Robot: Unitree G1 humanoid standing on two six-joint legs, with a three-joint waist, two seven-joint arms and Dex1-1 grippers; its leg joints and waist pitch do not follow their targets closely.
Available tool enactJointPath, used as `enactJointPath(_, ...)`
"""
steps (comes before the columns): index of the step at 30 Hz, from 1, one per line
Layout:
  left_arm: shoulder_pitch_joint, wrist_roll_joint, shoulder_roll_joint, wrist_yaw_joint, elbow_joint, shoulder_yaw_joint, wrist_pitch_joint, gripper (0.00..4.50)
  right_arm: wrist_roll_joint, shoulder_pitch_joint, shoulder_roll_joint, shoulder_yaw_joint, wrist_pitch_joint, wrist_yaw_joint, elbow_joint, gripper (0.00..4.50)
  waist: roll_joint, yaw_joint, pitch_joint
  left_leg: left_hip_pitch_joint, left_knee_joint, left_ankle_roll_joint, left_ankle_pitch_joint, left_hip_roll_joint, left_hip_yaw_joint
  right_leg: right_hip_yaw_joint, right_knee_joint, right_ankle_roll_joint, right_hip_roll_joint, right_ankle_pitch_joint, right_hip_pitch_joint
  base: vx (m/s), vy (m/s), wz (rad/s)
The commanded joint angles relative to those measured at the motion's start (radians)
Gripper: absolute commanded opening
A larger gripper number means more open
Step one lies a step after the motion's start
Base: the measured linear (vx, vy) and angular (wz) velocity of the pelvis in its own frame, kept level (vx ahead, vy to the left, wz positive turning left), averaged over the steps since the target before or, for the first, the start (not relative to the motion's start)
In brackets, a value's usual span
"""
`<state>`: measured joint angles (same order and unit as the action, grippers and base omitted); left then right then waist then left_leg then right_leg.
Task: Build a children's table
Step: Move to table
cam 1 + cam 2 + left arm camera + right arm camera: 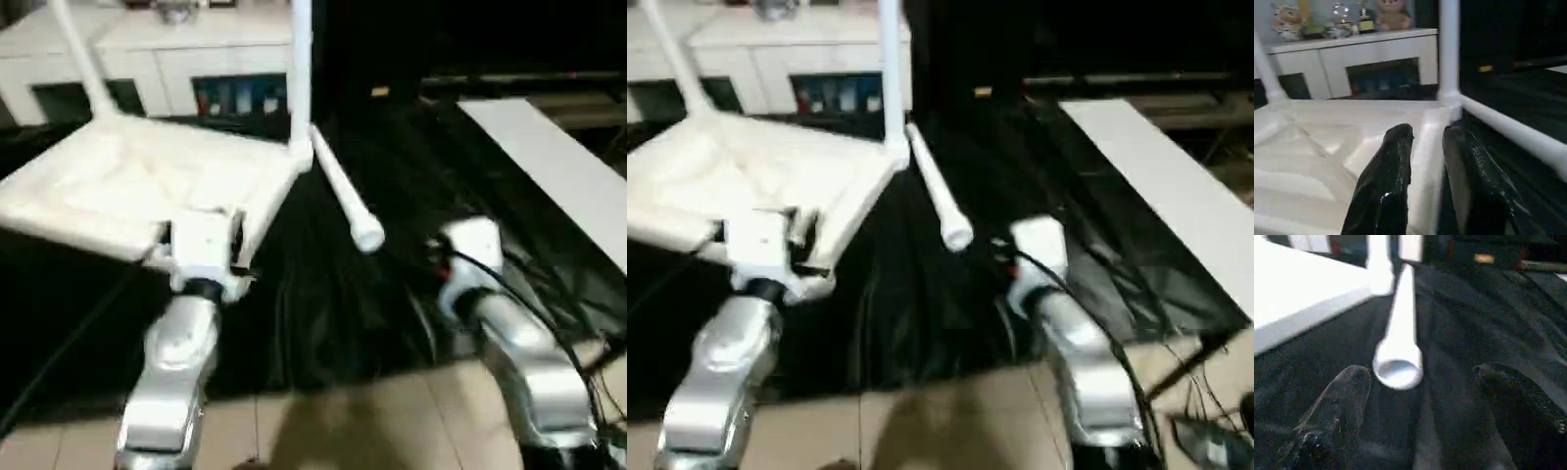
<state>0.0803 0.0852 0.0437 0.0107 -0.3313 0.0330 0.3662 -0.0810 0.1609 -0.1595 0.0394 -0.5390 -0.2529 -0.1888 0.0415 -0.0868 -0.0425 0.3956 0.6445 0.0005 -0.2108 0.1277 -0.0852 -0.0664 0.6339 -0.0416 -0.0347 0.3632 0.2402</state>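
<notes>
Looking down from the head camera, the white table top (137, 186) is lying upside down on a black sheet (323, 313), two legs (299, 69) are standing upright in its far corner sockets, and a loose leg (345, 191) is lying on the sheet just beside the top's right edge, its open end facing the robot. The left end effector (206, 250) is sitting at the near right corner of the top, while the right end effector (1034, 250) is hanging over the sheet near the loose leg's open end. A white cabinet (147, 59) is standing behind the top. In the left wrist view, the two black fingers (1383, 186) are clamping narrowly on the top's side rim (1425, 161), one on each side of it. In the right wrist view, the fingers (1334, 416) are standing wide apart, holding nothing, with the loose leg's round opening (1398, 369) lying between them and slightly ahead.
</notes>
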Motion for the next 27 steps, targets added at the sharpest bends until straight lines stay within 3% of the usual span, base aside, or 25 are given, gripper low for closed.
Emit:
enactJointPath(1,0.002,0.011,0.002,-0.013,-0.004,-0.017,0.006,1.32,-0.002,0.024,-0.014,0.035,-0.008,-0.034,0.001,3.84,0.028,0.061,0.051,-0.136,-0.15,0.242,-0.229,0.185,0.156,0.004,0.044,-0.004,0.08,0.14,0.08,0.195,0.022,-0.1)
enactJointPath(2,-0.001,0.018,0.001,-0.019,-0.007,-0.021,0.006,1.32,0.005,0.034,-0.026,0.059,-0.005,-0.055,0.007,3.84,0.009,0.084,0.07,-0.16,-0.131,0.534,-0.123,0.109,0.237,-0.009,0.106,0.042,0.054,0.12,0.122,0.195,0.022,-0.1)
enactJointPath(3,-0.005,0.021,-0.002,-0.025,-0.012,-0.027,0.007,1.32,0.011,0.045,-0.036,0.086,-0.003,-0.072,0.014,3.84,-0.013,0.1,0.073,-0.17,-0.125,0.616,-0.009,0.096,0.265,0.003,0.116,0.075,0.059,0.115,0.146,0.186,-0.044,0.18)
enactJointPath(4,-0.006,0.022,-0.002,-0.029,-0.013,-0.027,0.009,1.32,0.009,0.047,-0.036,0.091,-0.004,-0.074,0.017,3.84,-0.018,0.117,0.068,-0.171,-0.116,0.66,0.189,0.063,0.293,0.03,0.118,0.121,0.069,0.091,0.175,0.126,-0.083,0.25)
enactJointPath(5,-0.01,0.026,0.001,-0.032,-0.016,-0.028,0.01,1.32,0.007,0.049,-0.036,0.1,-0.009,-0.08,0.018,3.84,-0.036,0.134,0.066,-0.146,-0.127,0.596,0.296,0.007,0.309,0.061,0.086,0.14,0.076,0.022,0.165,0.126,-0.083,0.25)
enactJointPath(6,-0.017,0.028,0.004,-0.036,-0.023,-0.029,0.012,1.32,0.006,0.05,-0.038,0.114,-0.013,-0.092,0.018,3.84,-0.05,0.133,0.06,-0.117,-0.126,0.506,0.274,-0.036,0.303,0.094,0.036,0.129,0.093,-0.041,0.14,0.091,-0.105,0.24)
enactJointPath(7,-0.021,0.028,0.004,-0.039,-0.028,-0.031,0.014,1.32,0.002,0.049,-0.033,0.114,-0.014,-0.093,0.017,3.84,-0.127,0.104,0.056,0.052,-0.06,0.309,0.024,-0.154,0.188,0.175,-0.105,0.191,0.173,-0.158,-0.018,0.095,-0.111,0.51)
enactJointPath(8,-0.024,0.03,0.007,-0.04,-0.033,-0.034,0.018,1.32,-0.006,0.048,-0.024,0.107,-0.02,-0.088,0.015,3.84,-0.137,0.073,0.052,0.11,0.062,0.277,-0.116,-0.143,0.095,0.183,-0.155,0.277,0.265,-0.201,-0.078,0.095,-0.111,0.51)
enactJointPath(9,-0.028,0.03,0.01,-0.04,-0.038,-0.037,0.02,1.32,-0.006,0.05,-0.02,0.106,-0.022,-0.086,0.014,3.84,-0.112,0.076,0.041,0.087,0.117,0.166,-0.121,-0.068,0.062,0.11,-0.158,0.334,0.342,-0.362,-0.043,0.119,-0.101,0.49)
enactJointPath(10,-0.031,0.02,0.008,-0.04,-0.041,-0.048,0.02,1.32,-0.004,0.054,-0.014,0.1,-0.019,-0.078,0.017,3.84,-0.09,0.074,0.051,0.038,0.057,0.015,-0.05,-0.032,0.048,0.088,-0.143,0.236,0.268,-0.371,-0.035,0.13,-0.04,0.15)
enactJointPath(11,-0.033,0.011,0.011,-0.034,-0.045,-0.056,0.03,1.32,0.001,0.062,-0.007,0.091,-0.012,-0.061,0.023,3.84,-0.088,0.065,0.047,0.059,-0.016,0.035,0.057,-0.004,0.029,0.044,-0.124,0.061,0.208,-0.319,-0.072,0.13,-0.04,0.15)
enactJointPath(12,-0.033,0.011,0.014,-0.03,-0.046,-0.055,0.037,1.32,0.003,0.065,-0.005,0.088,-0.01,-0.055,0.025,3.84,-0.061,0.053,0.062,0.039,-0.062,0.059,0.138,0.018,0.028,0.025,-0.108,0.017,0.18,-0.343,-0.073,0.125,-0.027,0.08)
enactJointPath(13,-0.032,0.018,0.021,-0.026,-0.047,-0.051,0.042,1.32,0.005,0.07,-0.005,0.086,-0.006,-0.051,0.028,3.84,0.004,0.071,0.086,-0.097,-0.083,0.181,0.324,0.107,0.107,-0.019,-0.004,0.041,0.103,-0.335,0.04,0.14,-0.021,-0.01)
enactJointPath(14,-0.032,0.023,0.025,-0.022,-0.046,-0.048,0.041,1.32,0.003,0.077,-0.006,0.083,-0.005,-0.047,0.032,3.84,0.008,0.095,0.081,-0.147,-0.066,0.272,0.546,0.159,0.159,0.007,0.049,0.06,0.095,-0.219,0.133,0.14,-0.021,-0.01)
enactJointPath(15,-0.032,0.023,0.025,-0.022,-0.046,-0.048,0.041,1.32,0.003,0.077,-0.006,0.083,-0.005,-0.047,0.032,3.84,-0.001,0.072,0.08,-0.146,-0.035,0.296,1.067,0.158,0.171,0.048,0.038,0.096,0.131,-0.196,0.144,0.09,0.037,-0.09)
enactJointPath(16,-0.031,0.029,0.035,-0.015,-0.044,-0.042,0.035,1.37,-0.015,0.089,-0.001,0.067,-0.02,-0.048,0.036,4.11,-0.019,0.057,0.082,-0.127,-0.032,0.201,1.267,0.114,0.132,0.07,0.001,0.144,0.131,-0.326,0.14,-0.077,0.098,0.04)
enactJointPath(17,-0.031,0.033,0.041,-0.009,-0.041,-0.037,0.028,1.37,-0.038,0.1,0.005,0.049,-0.031,-0.054,0.037,4.18,-0.035,0.047,0.078,-0.094,-0.048,0.121,1.118,0.054,0.087,0.069,-0.04,0.136,0.12,-0.395,0.128,-0.077,0.098,0.04)
enactJointPath(18,-0.031,0.036,0.047,-0.005,-0.039,-0.032,0.022,1.37,-0.06,0.11,0.011,0.031,-0.041,-0.06,0.038,4.2,-0.056,0.05,0.076,-0.077,-0.045,0.103,0.921,0.032,0.071,0.083,-0.068,0.116,0.137,-0.428,0.118,-0.152,0.093,0.13)
enactJointPath(19,-0.031,0.044,0.06,0.004,-0.034,-0.025,0.023,1.37,-0.1,0.138,0.032,-0.016,-0.065,-0.054,0.055,4.2,-0.062,0.038,0.056,-0.026,-0.049,0.087,0.477,0.004,0.032,0.093,-0.08,0.058,0.18,-0.402,0.099,-0.103,0.007,0.09)
enactJointPath(20,-0.029,0.048,0.067,0.011,-0.031,-0.021,0.024,1.37,-0.095,0.151,0.035,-0.026,-0.073,-0.04,0.068,4.39,-0.065,0.032,0.054,-0.015,-0.076,0.056,0.109,0.027,0.023,0.099,-0.091,0.007,0.209,-0.258,0.075,-0.103,0.007,0.09)
enactJointPath(21,-0.024,0.043,0.08,0.03,-0.026,-0.016,0.029,1.37,-0.083,0.176,0.034,-0.031,-0.073,-0.029,0.102,4.39,-0.062,0.029,0.051,-0.02,-0.089,0.031,-0.005,0.039,0.021,0.096,-0.093,-0.025,0.208,-0.184,0.074,-0.083,-0.039,0.06)
enactJointPath(22,-0.024,0.042,0.081,0.031,-0.026,-0.015,0.029,1.37,-0.082,0.178,0.033,-0.031,-0.073,-0.028,0.104,4.39,-0.045,0.029,0.049,-0.026,-0.099,0.006,-0.092,0.049,0.022,0.09,-0.089,-0.059,0.201,-0.121,0.08,-0.105,-0.027,0.06)
enactJointPath(23,-0.018,0.034,0.095,0.051,-0.021,-0.011,0.033,1.37,-0.066,0.204,0.029,-0.031,-0.069,-0.019,0.14,4.39,-0.039,0.048,0.038,-0.029,-0.124,-0.068,-0.299,0.066,0.01,0.074,-0.09,-0.105,0.173,0.033,0.095,-0.105,-0.027,0.06)
enactJointPath(24,-0.006,0.024,0.103,0.069,-0.013,-0.012,0.026,1.37,-0.064,0.241,0.027,-0.032,-0.07,-0.016,0.193,4.39,-0.04,0.056,0.035,-0.033,-0.13,-0.109,-0.411,0.068,0.009,0.073,-0.093,-0.096,0.17,0.116,0.105,-0.108,-0.012,0.03)
enactJointPath(27,0.012,0.003,0.122,0.11,-0.005,-0.01,0.023,1.37,-0.052,0.303,0.014,-0.022,-0.079,-0.023,0.288,4.39,-0.039,0.067,0.031,-0.036,-0.13,-0.155,-0.545,0.066,0.01,0.071,-0.106,-0.056,0.175,0.277,0.121,-0.102,-0.003,-0.03)
